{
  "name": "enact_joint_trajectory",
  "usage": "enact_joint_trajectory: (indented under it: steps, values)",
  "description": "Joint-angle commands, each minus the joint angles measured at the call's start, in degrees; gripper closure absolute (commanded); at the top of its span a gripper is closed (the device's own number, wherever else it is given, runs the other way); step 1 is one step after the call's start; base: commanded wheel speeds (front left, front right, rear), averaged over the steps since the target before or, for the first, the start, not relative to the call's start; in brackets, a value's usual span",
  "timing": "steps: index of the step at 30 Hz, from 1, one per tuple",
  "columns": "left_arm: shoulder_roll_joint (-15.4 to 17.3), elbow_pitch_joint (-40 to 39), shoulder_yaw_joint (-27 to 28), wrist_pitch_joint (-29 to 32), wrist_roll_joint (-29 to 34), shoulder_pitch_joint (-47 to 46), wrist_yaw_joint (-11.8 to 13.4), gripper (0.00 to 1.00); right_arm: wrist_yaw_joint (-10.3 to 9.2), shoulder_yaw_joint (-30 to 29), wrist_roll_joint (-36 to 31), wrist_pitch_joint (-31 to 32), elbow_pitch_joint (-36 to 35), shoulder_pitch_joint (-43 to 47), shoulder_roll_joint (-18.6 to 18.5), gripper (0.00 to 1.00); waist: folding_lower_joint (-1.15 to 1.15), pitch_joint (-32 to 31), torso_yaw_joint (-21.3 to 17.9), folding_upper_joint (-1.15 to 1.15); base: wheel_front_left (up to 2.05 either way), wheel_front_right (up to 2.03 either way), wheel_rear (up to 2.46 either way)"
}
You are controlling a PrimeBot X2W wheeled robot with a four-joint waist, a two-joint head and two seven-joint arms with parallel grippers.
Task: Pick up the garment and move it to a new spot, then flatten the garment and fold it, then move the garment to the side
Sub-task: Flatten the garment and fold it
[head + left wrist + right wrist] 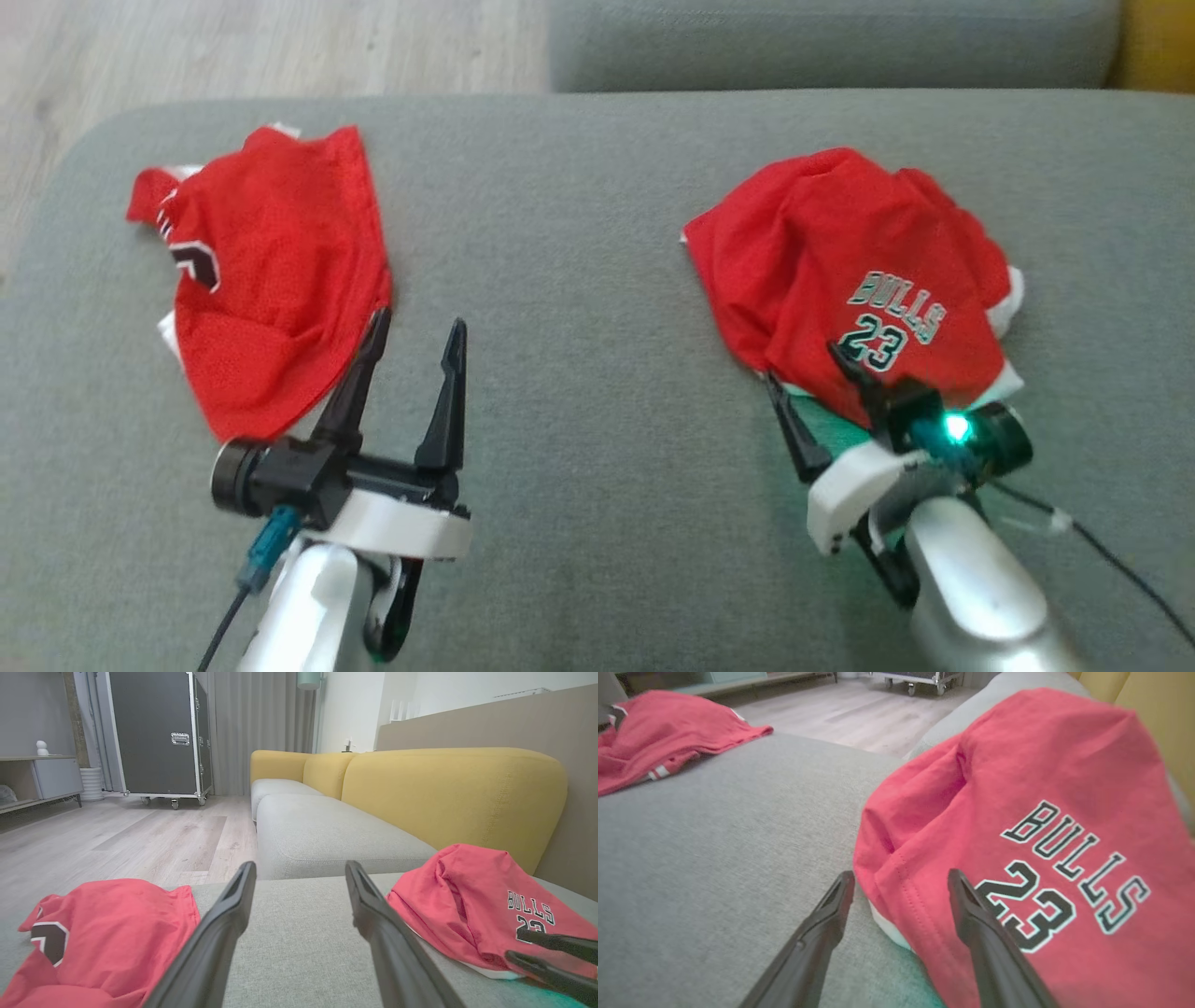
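Observation:
Two crumpled red garments lie on the grey sofa seat [597, 280]. One with "BULLS 23" lettering [859, 271] [1017, 788] [472, 896] lies on the right. A mesh one [271, 271] [107, 933] [658, 732] lies on the left. My right gripper [803, 364] [900, 877] stands open at the near-left edge of the lettered garment, one finger over the fabric by the "23", the other over bare cushion. My left gripper [418, 322] [300, 868] is open and holds nothing, just right of the mesh garment's near edge. The right gripper's fingers [551, 952] also show at the lettered garment's near edge.
A second grey cushion [322, 835] adjoins the seat at the far side, with yellow backrests [448, 793] along the right. Wooden floor [117, 835] lies beyond the seat's far-left edge, with a black wheeled case [159, 737] farther off. A cable [1102, 551] trails from the right wrist.

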Motion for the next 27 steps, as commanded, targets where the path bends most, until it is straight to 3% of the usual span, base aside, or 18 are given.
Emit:
enact_joint_trajectory:
  steps: [1, 14, 15, 16, 21, 27]
  values:
    - [0.0, -1.4, 2.1, -0.3, 0.4, -2.8, -0.2, 0.00, -0.04, 0.4, -1.4, 0.8, 0.4, -3.0, -0.1, 0.00, -0.01, 1.3, 1.4, 0.00, 0.00, 0.00, 0.00]
    - [-0.7, -1.1, 2.0, -0.3, 0.4, -4.7, -0.9, 0.00, -0.04, -3.7, -7.8, 7.3, 15.6, -11.1, -0.1, 0.01, -0.01, 4.6, 4.3, 0.00, 0.00, 0.00, 0.00]
    - [-0.8, -1.1, 2.0, -0.3, 0.4, -4.8, -0.9, 0.00, -0.04, -3.7, -7.8, 7.2, 16.3, -11.5, -0.1, 0.65, -0.01, 4.6, 4.3, 0.00, 0.00, 0.00, 0.00]
    - [-0.8, -1.1, 2.1, -0.3, 0.5, -4.8, -0.9, 0.00, -0.04, -3.6, -7.6, 6.7, 16.7, -11.9, -0.1, 1.00, -0.01, 4.7, 4.3, 0.00, 0.00, 0.00, 0.00]
    - [-0.8, -1.0, 2.2, -0.3, 0.4, -4.6, -0.8, 0.00, -0.04, -0.9, -1.0, 1.4, 16.4, -13.4, -0.1, 1.00, -0.01, 3.7, 3.6, 0.00, 0.00, 0.00, 0.00]
    - [-0.8, -0.9, 3.1, -0.3, 0.3, -3.2, -0.8, 0.00, -0.04, 10.2, 13.5, -2.8, 9.0, -15.2, -0.1, 1.00, -0.01, 0.8, 2.3, 0.00, 0.00, 0.00, 0.00]
